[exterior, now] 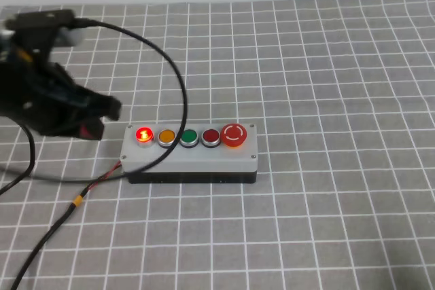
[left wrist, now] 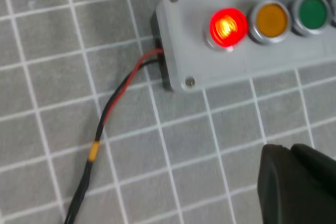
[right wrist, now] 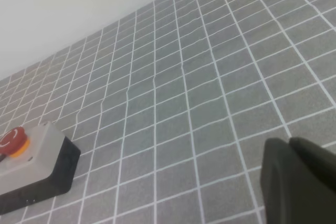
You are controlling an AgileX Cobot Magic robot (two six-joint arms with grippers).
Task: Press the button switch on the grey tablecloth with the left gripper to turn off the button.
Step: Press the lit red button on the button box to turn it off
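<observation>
The button switch (exterior: 190,154) is a light grey box on a black base, lying on the grey tablecloth (exterior: 326,86). Its row runs red, orange, green, dark red, then a large red mushroom button. The button (exterior: 143,134) at the left end glows bright red, as the left wrist view also shows (left wrist: 228,27). My left gripper (exterior: 112,108) hovers just left of the box, fingers pressed together, tip short of the button; in its wrist view the left gripper (left wrist: 291,148) holds nothing. My right gripper (right wrist: 289,145) is shut and empty over bare cloth.
A thin black cable with red-black wires (exterior: 95,183) runs from the box's left end toward the front left. A thick black cable (exterior: 178,79) loops from the left arm over the box. The box's right end (right wrist: 37,163) shows in the right wrist view.
</observation>
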